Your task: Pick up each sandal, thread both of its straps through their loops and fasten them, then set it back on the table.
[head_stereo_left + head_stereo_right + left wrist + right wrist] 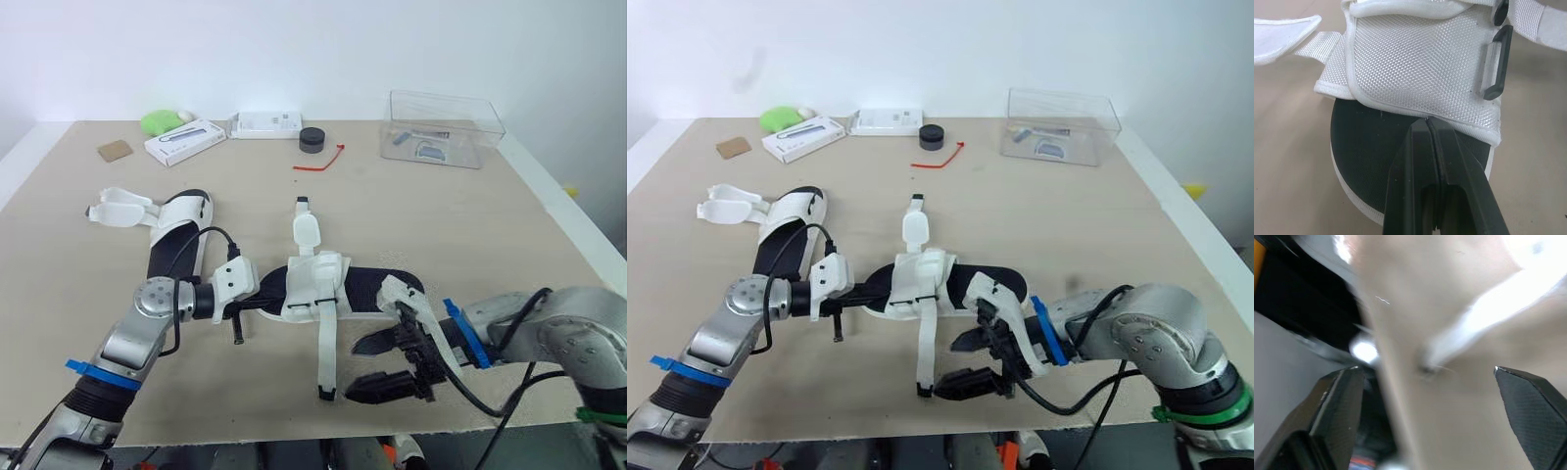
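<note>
A white sandal with a black insole (367, 290) lies near the table's front edge, both straps undone. One strap (306, 227) points to the back. The other, longer strap (326, 352) trails toward the front edge. My left gripper (266, 304) is shut, lying over the insole (1366, 142) with its tips against the hem of the white upper (1420, 63), beside a black loop (1497, 63). My right gripper (370, 367) is open just right of the long strap's end, fingers (1337, 401) wide apart. A second sandal (176, 230) lies at the left, its straps undone.
At the back stand a clear plastic box (446, 127), a black round object (312, 139), a red tie (321, 162), two white boxes (184, 142), a green object (162, 120) and a brown card (115, 150). The table's front edge (294, 431) runs just below my right gripper.
</note>
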